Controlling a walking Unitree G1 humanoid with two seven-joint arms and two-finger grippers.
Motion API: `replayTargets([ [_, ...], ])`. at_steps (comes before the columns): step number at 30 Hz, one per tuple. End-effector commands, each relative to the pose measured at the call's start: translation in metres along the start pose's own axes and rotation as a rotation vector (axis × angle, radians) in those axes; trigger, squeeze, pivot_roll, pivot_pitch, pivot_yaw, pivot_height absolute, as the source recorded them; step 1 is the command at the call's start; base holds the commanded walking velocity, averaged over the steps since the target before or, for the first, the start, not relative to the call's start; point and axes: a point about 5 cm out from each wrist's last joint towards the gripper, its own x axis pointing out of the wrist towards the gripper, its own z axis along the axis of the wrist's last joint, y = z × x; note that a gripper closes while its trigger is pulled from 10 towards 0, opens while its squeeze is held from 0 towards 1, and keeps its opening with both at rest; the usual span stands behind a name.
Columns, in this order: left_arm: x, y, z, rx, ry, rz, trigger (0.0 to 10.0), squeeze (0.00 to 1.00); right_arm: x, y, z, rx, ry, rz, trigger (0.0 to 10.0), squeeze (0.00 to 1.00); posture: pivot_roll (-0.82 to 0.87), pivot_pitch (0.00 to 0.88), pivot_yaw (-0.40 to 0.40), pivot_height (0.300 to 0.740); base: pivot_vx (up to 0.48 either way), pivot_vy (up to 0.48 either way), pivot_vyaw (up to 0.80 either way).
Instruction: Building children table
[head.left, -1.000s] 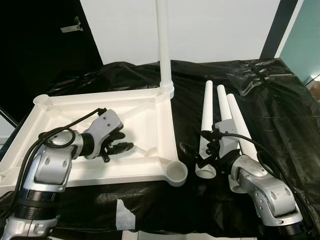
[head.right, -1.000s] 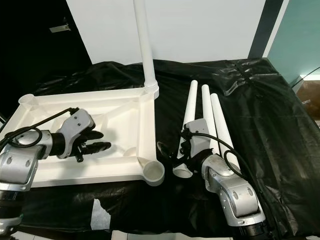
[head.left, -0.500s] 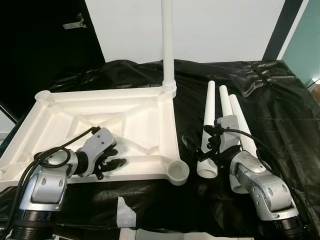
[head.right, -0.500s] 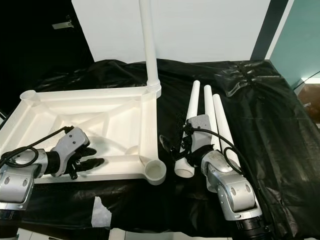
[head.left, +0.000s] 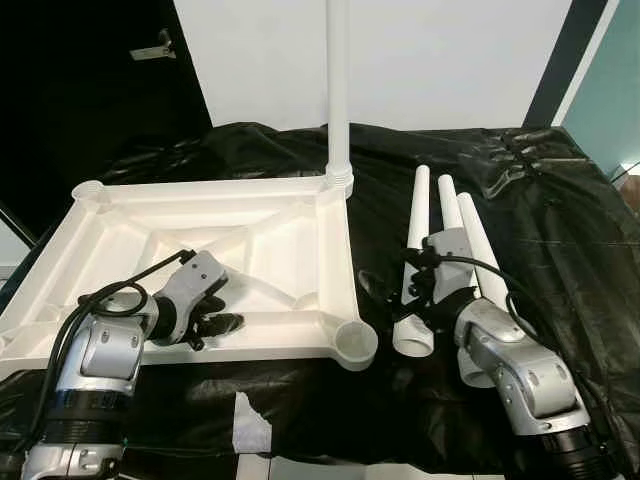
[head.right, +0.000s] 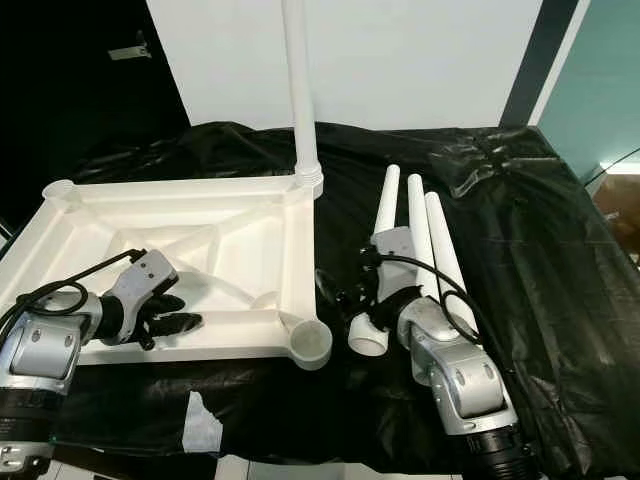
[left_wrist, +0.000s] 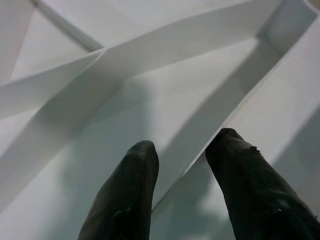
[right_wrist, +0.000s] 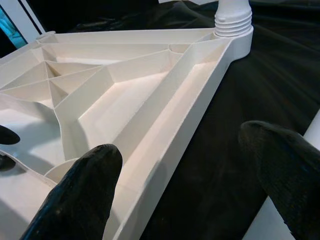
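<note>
A black cloth (head.left: 560, 230) covered the table. On it lay an upturned white tabletop (head.left: 300, 230) with one leg (head.left: 337, 90) standing upright in its far corner. The left end effector (head.left: 212, 325), fingers apart, straddled an inner rib. The right end effector (head.left: 395, 300), spread wide, hovered beside three loose legs (head.left: 440, 215).

White tabletop (head.left: 300, 215), white legs (head.left: 455, 215), black cloth (head.left: 560, 240)

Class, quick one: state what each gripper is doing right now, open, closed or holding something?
Left gripper: open, fingers astride a rib inside the upturned white tabletop.
Right gripper: open, holding nothing, beside the loose white legs.
</note>
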Motion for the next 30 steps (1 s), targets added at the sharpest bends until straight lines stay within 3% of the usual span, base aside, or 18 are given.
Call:
replayTargets([
  [1,0.006,0.017,-0.015,-0.012,0.091,0.434,8.6,0.0,0.001,0.001,0.0,-0.001,0.0,0.005,10.0,0.0,-0.02,0.013,0.04,0.74,0.0,0.0,0.0],
  [2,0.006,0.017,-0.015,-0.012,0.091,0.434,8.6,0.0,0.001,0.001,0.0,-0.001,0.0,0.005,10.0,0.0,-0.02,0.013,0.04,0.74,0.0,0.0,0.0],
  [3,0.007,0.016,-0.015,-0.006,0.1,0.427,0.0,0.0,0.001,0.001,0.0,-0.001,0.0,0.004,10.0,0.0,-0.02,0.013,0.04,0.74,0.0,0.0,0.0],
  [10,0.014,0.007,-0.015,0.042,0.145,0.39,0.0,0.0,-0.003,-0.004,-0.001,0.003,-0.001,-0.026,10.0,0.0,-0.03,0.028,0.053,0.74,0.0,0.0,0.0],
  [19,0.015,0.002,-0.011,-0.004,0.135,0.391,0.0,0.0,-0.002,-0.006,0.0,0.011,-0.006,-0.041,10.0,0.0,-0.02,0.035,0.052,0.74,0.0,0.0,0.0],
  [30,0.02,0.007,0.01,-0.128,0.041,0.554,0.0,0.0,0.0,-0.008,0.001,0.013,-0.013,-0.059,10.0,0.0,-0.02,0.038,0.053,0.74,0.0,0.0,0.0],
])
